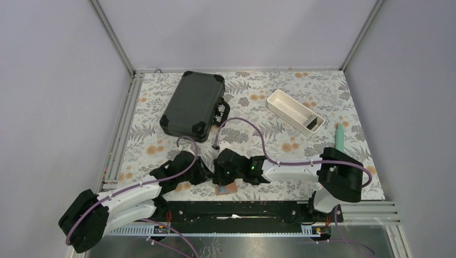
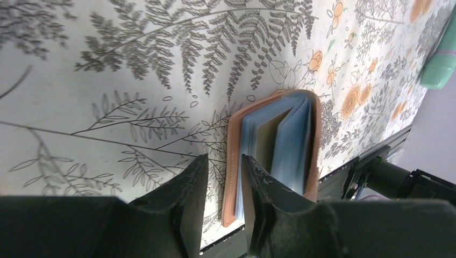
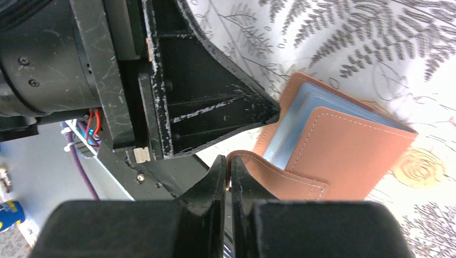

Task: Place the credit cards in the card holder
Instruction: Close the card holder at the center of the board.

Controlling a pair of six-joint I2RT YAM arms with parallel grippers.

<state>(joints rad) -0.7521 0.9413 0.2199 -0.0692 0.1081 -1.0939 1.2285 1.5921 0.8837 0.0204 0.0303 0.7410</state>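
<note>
The tan card holder point(image 1: 226, 189) stands partly open near the table's front edge, between both grippers. In the left wrist view its pale blue pockets point(image 2: 279, 134) fan out. My left gripper point(image 2: 225, 157) is partly open around the left cover's edge, one finger on each side. My right gripper point(image 3: 227, 158) is shut on the holder's strap point(image 3: 279, 174), which curls back from the folded cover point(image 3: 349, 145). A small black flat thing point(image 1: 311, 122), likely a credit card, lies in the right end of the white tray.
A large black hard case point(image 1: 193, 105) lies at the back left and a long white tray point(image 1: 287, 107) at the back right. A teal pen-like object point(image 1: 339, 137) lies by the right edge. A black rail point(image 1: 242, 209) runs just in front of the holder.
</note>
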